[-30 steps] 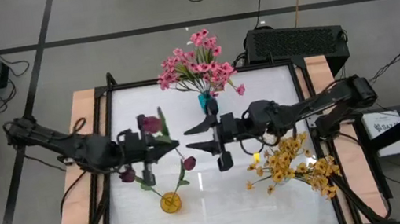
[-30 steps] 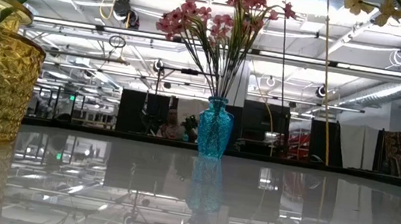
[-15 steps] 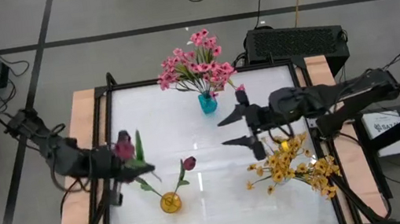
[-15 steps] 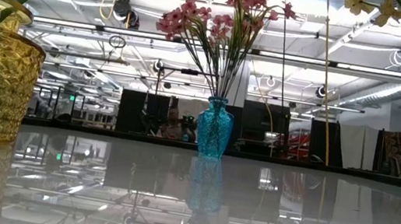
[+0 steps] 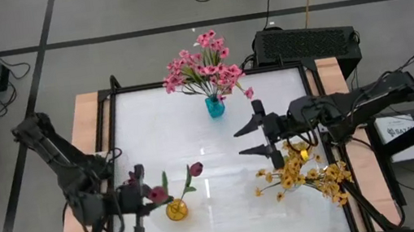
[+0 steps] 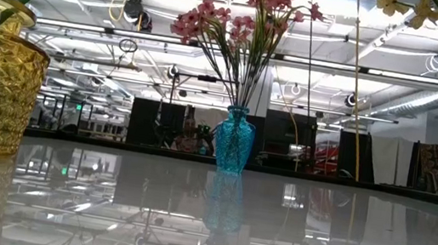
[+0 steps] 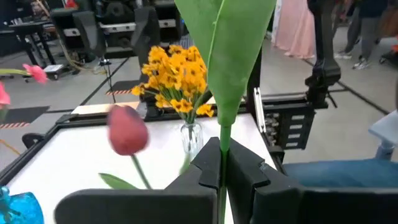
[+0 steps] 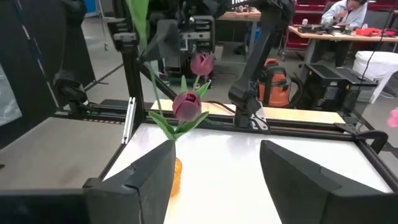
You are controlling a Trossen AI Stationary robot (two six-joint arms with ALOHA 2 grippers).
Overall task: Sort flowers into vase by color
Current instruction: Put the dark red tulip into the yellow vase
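Fingers of the left gripper [image 5: 136, 215] are clamping a tulip stem [image 7: 222, 146] just beside the yellow vase [image 5: 176, 210] near the table's [image 5: 203, 145] front edge; lowering it upright over the mouth looks wisest. Right gripper [image 5: 264, 137] is hanging open, empty. From above, the vase mouth is easy to make out.

Overhead, table-level and wrist views share the table [image 5: 211, 144].

Pink sprays [image 5: 204, 65] in blue vase, yellow sprays [image 5: 302, 172] right, maroon tulip [image 5: 195, 169] upright
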